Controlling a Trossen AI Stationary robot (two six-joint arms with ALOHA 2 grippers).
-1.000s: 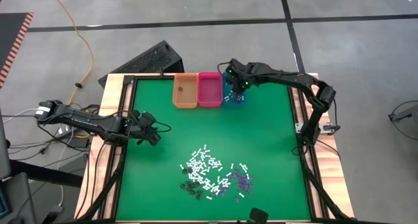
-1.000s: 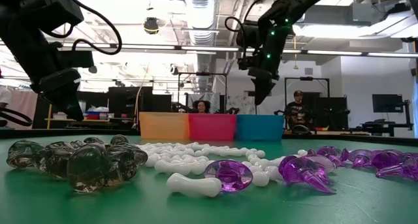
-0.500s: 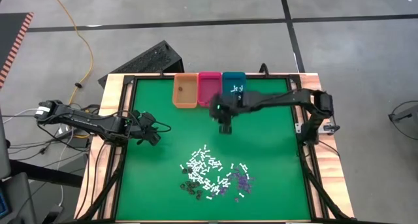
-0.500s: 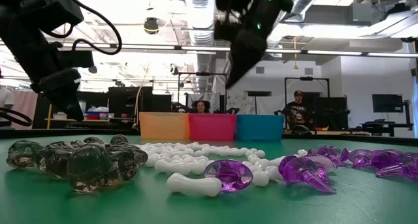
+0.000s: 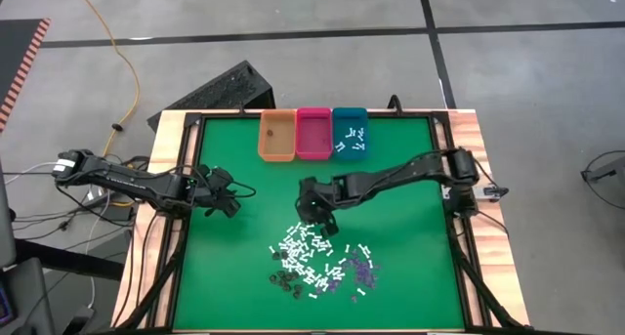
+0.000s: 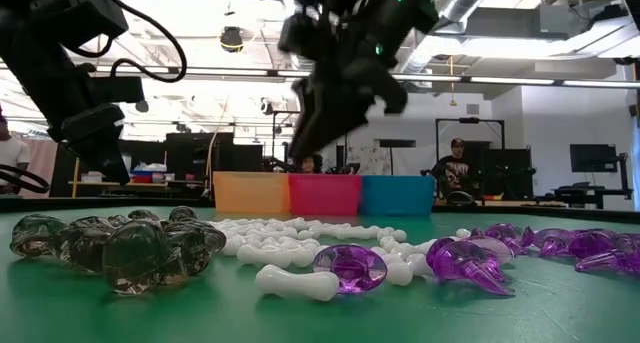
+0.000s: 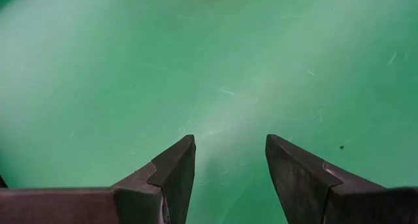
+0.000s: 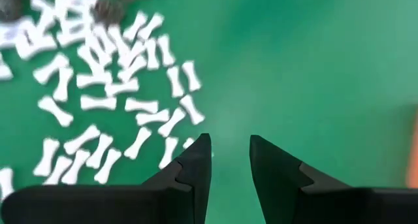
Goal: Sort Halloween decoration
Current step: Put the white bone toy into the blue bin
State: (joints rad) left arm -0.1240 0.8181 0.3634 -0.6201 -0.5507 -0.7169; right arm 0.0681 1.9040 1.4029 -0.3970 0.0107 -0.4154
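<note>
The Halloween decoration lies as a loose pile [image 5: 317, 262] on the green mat near the table's front. It is made of white bone-shaped sticks [image 8: 98, 87], purple bits [image 5: 361, 270] and dark bits [image 5: 286, 281]. My right gripper [image 5: 318, 218] hovers above the pile's far edge, slanting down. Its fingers [image 8: 230, 160] are open with nothing between them, and the nearest white sticks lie just beside one fingertip. My left gripper [image 5: 225, 204] waits open over bare mat at the table's left side [image 7: 228, 162].
Three bins stand in a row at the table's far edge: orange [image 5: 276, 136], pink [image 5: 313, 133] and teal [image 5: 350, 132], the teal one with several white sticks in it. Bare green mat [image 5: 400, 228] lies between the bins and the pile. People show in the room behind.
My right gripper has swung from over the teal bin toward the table's near edge and somewhat leftward. It has sunk a little and rolled about its own line, and now hangs over the pile's far edge. The pile has not moved.
</note>
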